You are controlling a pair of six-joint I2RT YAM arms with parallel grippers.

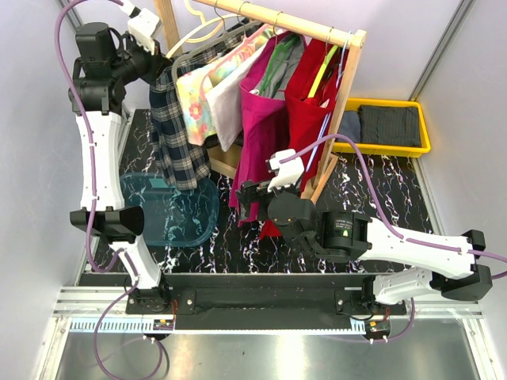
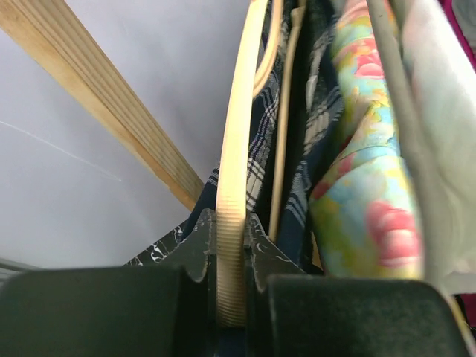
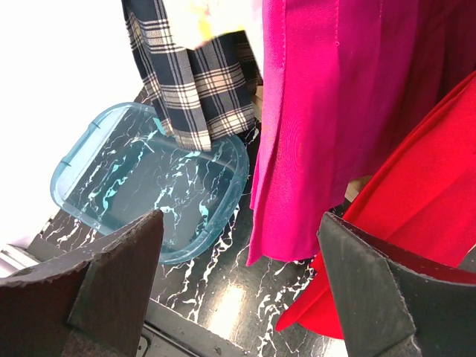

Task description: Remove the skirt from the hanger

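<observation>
Nothing has come off so far, as I judge it: the dark-blue-and-cream plaid skirt [image 1: 176,134] hangs full length at the left end of the light wooden clothes rail [image 1: 277,17], its hem dropping towards the translucent teal plastic tub [image 1: 170,210] on the black marbled table [image 1: 372,190]. What is done is the hold: in the left wrist view my left gripper [image 2: 231,238] is pinched tight on the pale curved wooden hanger [image 2: 238,134], with plaid cloth just behind it. What is left is the real work, drawing the skirt free of that hanger. The left arm is reared up high, its wrist turned in towards the rack's left end. The right arm reaches well above the table towards the middle; its right gripper [image 3: 239,223] stands wide apart and holds nothing, facing the hem of the bright magenta garment [image 3: 320,111], with the skirt's lower edge up and to the left of it, near but not touching.
</observation>
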